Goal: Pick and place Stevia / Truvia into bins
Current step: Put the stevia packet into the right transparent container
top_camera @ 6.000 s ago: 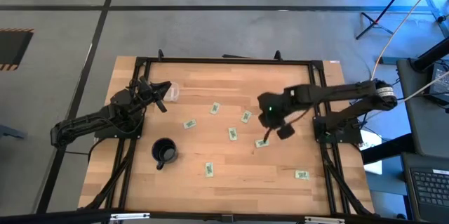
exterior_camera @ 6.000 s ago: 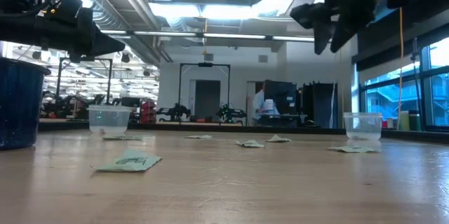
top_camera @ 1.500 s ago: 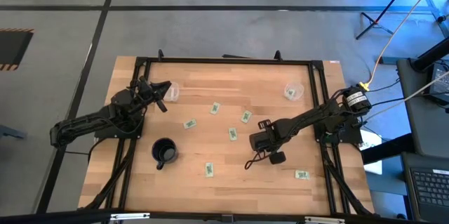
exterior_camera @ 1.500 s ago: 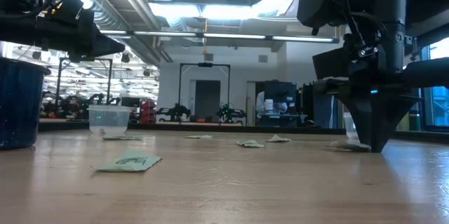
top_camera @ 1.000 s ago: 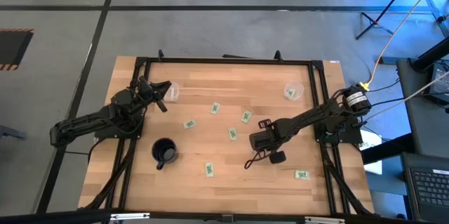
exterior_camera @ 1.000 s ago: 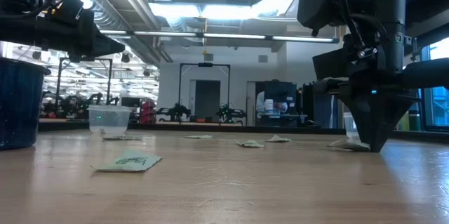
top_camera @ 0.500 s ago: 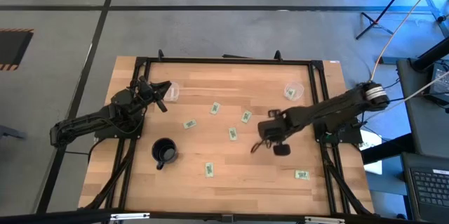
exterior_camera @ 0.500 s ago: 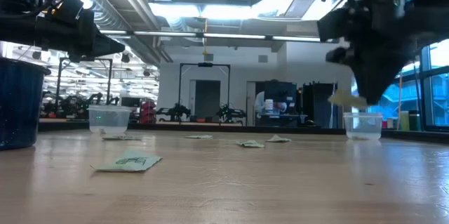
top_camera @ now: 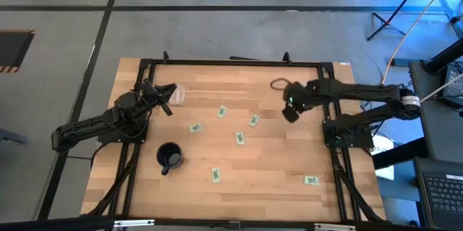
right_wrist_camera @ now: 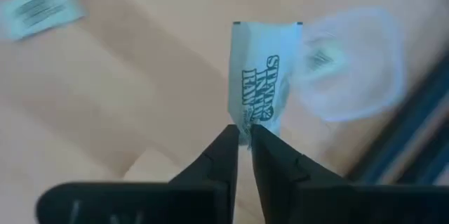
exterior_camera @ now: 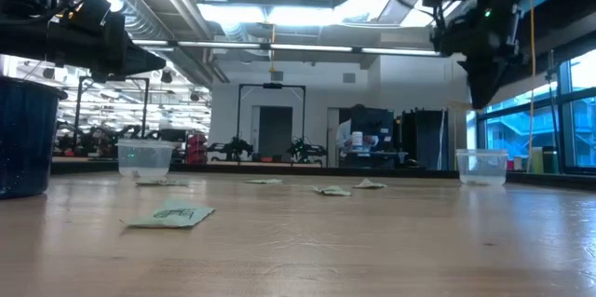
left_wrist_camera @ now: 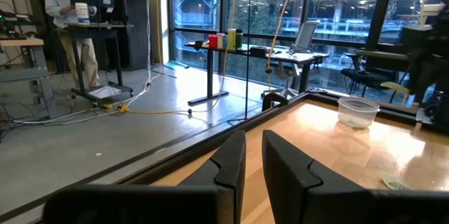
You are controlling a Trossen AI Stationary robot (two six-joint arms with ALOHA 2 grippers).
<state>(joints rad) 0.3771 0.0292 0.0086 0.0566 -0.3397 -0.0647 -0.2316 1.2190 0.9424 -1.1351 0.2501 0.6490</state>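
My right gripper (right_wrist_camera: 242, 134) is pinched on one Stevia sachet (right_wrist_camera: 263, 78), held clear of the table (top_camera: 217, 166). I judge this the carry-to-bin step: the clear bin (right_wrist_camera: 347, 66) sits just ahead of the fingertips, beyond the sachet. Next: centre over its rim, then release. Other sachets (top_camera: 239, 138) lie well behind on the table. Left gripper (left_wrist_camera: 252, 155) waits at the far side, fingers narrowly apart, holding nothing.
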